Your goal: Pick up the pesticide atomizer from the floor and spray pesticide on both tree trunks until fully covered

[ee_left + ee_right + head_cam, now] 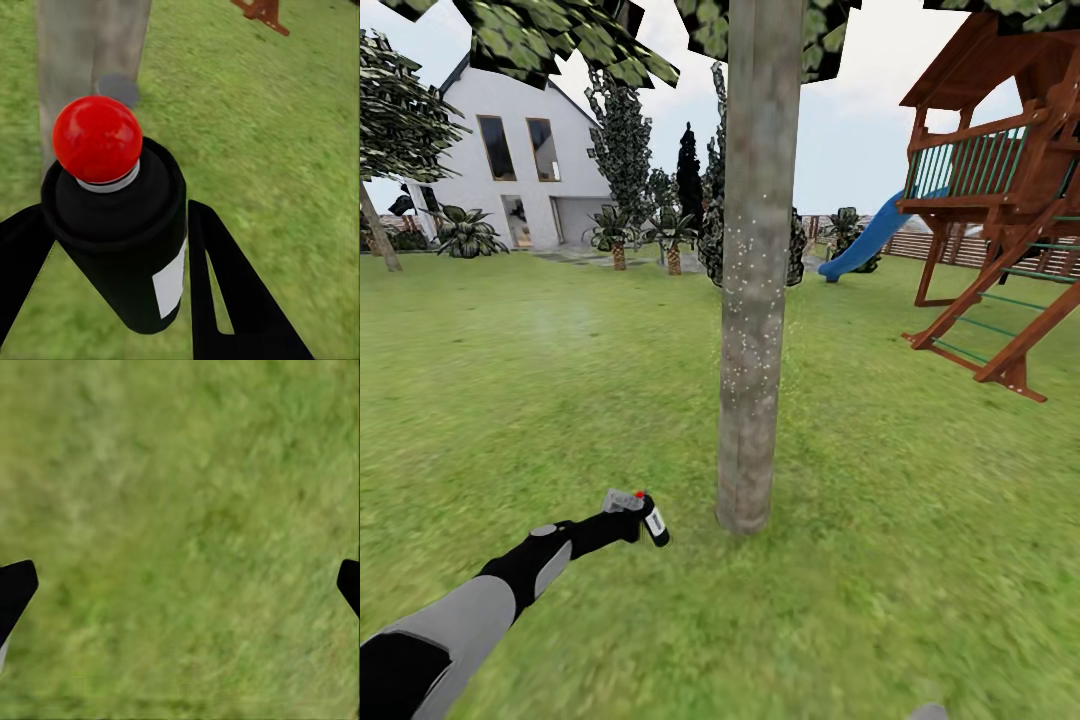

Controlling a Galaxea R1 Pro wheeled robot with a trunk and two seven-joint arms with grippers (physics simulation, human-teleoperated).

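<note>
I have the pesticide atomizer [654, 521] clamped in my left gripper [637, 517] low beside the tree trunk [756, 300], whose middle carries white pesticide [745, 330] specks, while the base looks bare and my right gripper [180, 585] hangs open.

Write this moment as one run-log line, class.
left gripper: shut on pesticide atomizer | right gripper: open over lawn | tree trunk: white specks mid-height, base bare

The right tool [180, 585] hangs over the lawn [187, 510], its two black fingertips [15, 589] set wide apart with nothing between them, only blurred green grass, paler and yellower in patches, beneath them.
</note>
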